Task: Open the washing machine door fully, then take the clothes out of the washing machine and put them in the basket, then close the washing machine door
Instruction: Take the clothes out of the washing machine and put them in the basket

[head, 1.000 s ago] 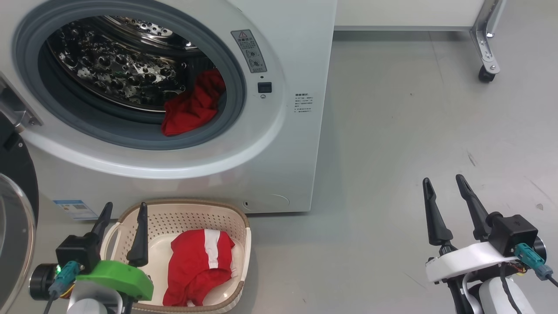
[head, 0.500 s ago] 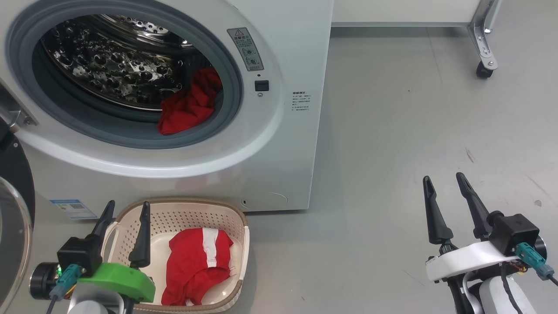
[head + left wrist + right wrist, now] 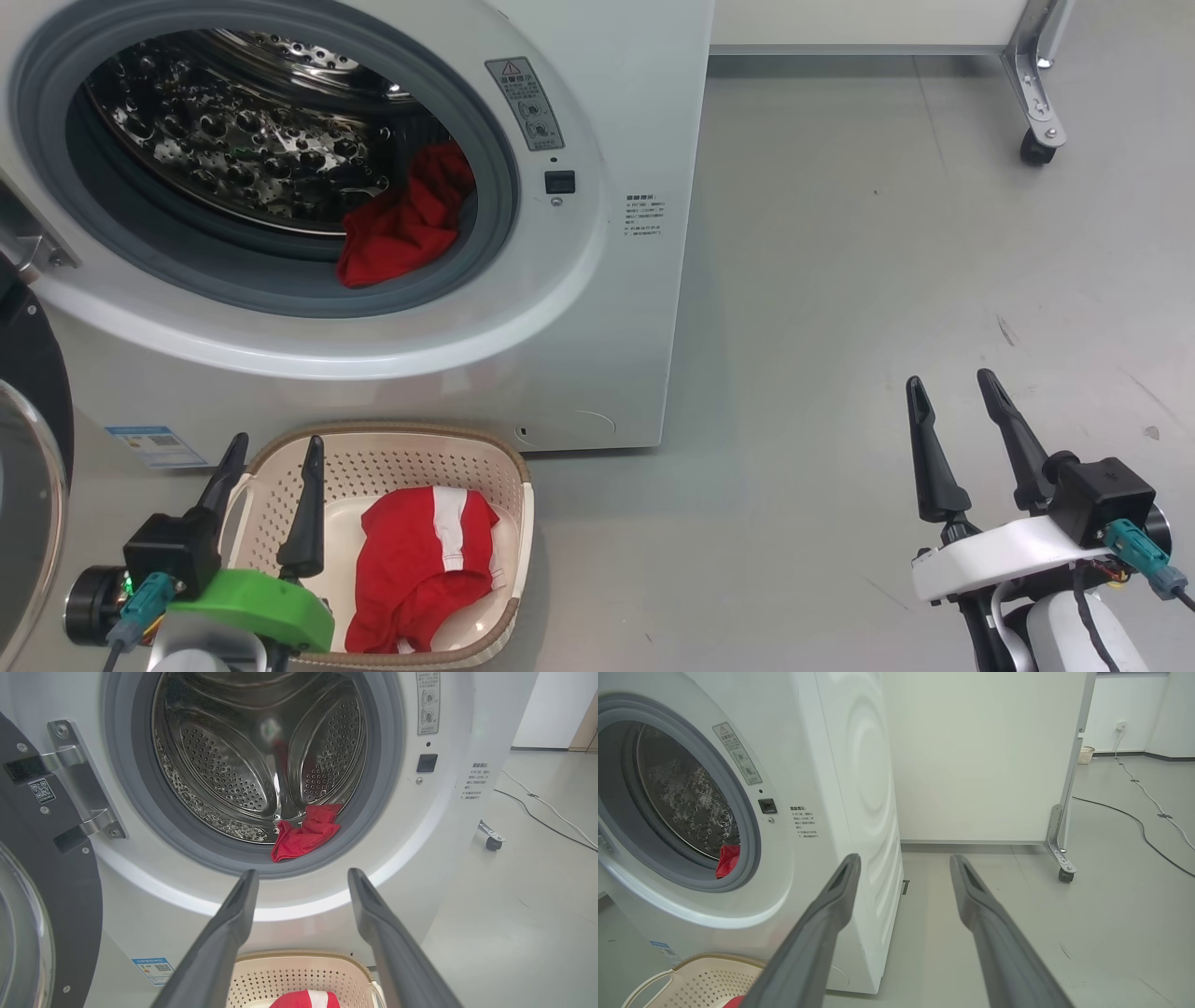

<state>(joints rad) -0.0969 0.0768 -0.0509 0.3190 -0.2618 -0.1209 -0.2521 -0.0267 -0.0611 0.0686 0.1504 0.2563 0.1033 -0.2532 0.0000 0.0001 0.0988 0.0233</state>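
Evidently soft, light and limp, the red clothes point(image 3: 401, 229) slump at the lower right of the washing machine point(image 3: 616, 308) opening; a bunched fold looks the likeliest hold. Left gripper point(image 3: 276, 443) and right gripper point(image 3: 948, 380) stand spread, empty.

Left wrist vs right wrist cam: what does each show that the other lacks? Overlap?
Left wrist: the swung-open washing machine door with its metal hinge, and the drum back wall and paddles.
Right wrist: the machine's side panel, a small far basket by the wall, a wall socket.
Both: the red garment at the drum's mouth, the cream basket, a floor cable, and that arm's own hand, left hand and right hand, each open and empty.
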